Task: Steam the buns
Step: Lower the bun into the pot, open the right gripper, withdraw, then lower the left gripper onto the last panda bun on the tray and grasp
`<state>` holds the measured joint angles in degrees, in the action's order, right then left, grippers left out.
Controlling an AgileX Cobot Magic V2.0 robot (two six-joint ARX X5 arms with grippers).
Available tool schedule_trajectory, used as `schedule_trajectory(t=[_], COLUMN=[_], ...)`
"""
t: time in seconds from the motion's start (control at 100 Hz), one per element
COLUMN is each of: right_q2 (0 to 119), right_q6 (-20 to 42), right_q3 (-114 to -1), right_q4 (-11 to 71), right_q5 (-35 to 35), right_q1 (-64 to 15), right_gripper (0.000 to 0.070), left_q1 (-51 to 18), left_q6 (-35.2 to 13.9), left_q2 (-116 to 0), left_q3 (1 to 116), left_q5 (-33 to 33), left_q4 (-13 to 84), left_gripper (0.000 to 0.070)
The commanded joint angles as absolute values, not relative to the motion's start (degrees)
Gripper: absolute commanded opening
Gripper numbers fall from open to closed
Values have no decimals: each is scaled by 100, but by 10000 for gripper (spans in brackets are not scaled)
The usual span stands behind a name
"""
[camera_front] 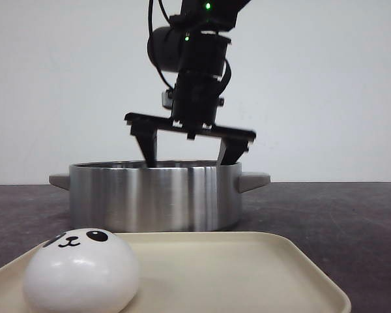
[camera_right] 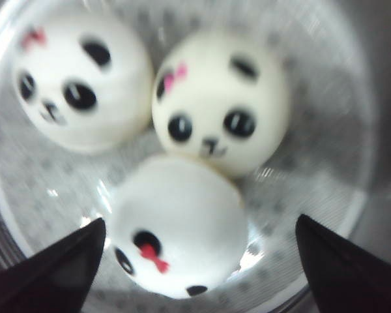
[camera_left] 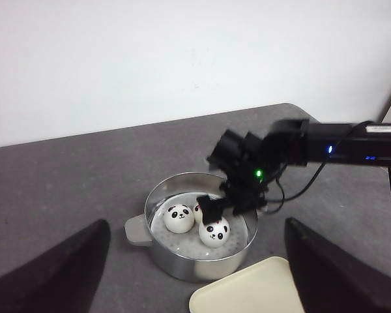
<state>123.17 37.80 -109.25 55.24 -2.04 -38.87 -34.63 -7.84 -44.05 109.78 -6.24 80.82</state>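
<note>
Right pincer (camera_front: 190, 149) spread wide, holding nothing, tips dipped just inside the shiny pot (camera_front: 155, 195). Right under it, three panda buns (camera_right: 176, 169) sitting close together on the holey steamer floor, touching each other: one on the far left, one on the far right, one in the near middle. Looks like the near middle one (camera_right: 176, 228) lies between the two open fingers but not squeezed. Left pincer (camera_left: 195, 261) also spread wide and empty, hanging high above the desk (camera_front: 326, 208), well back from the pot. One more panda bun (camera_front: 80, 270) still waiting on the cream tray (camera_front: 247, 267), at the tray's left side, nearer than the pot, face turned up and away. Three buns in, one left to go, by the look of it. Last bun low, near and to the left of the right pincer, so a lift out of the pot first, then a reach toward the near left. Round bun, no long side, so a grab from any way should do. Hard to tell which arm is closer to it; bun on the left arm's side, though.
</note>
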Motion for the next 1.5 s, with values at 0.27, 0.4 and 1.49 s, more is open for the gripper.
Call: schedule_trajectory(t=[0.27, 0.4, 1.49], right_q2=[12383, 12313, 10595], right_q6=[1990, 1518, 213], right_q3=[-14265, -15880, -18370], right_q4=[7022, 8077, 8215], right_q5=[-1221, -1949, -2300], right_q1=[-3964, -4141, -6001], right_gripper=[591, 591, 90], left_q1=[-3500, -3500, -4685], left_q6=[-934, -1411, -1527], left_q2=[-4453, -4453, -7690], left_q3=[10377, 9835, 5911], left_q5=[-642, -574, 1435], left_q4=[7994, 7968, 6141], left_gripper=[511, 512, 533])
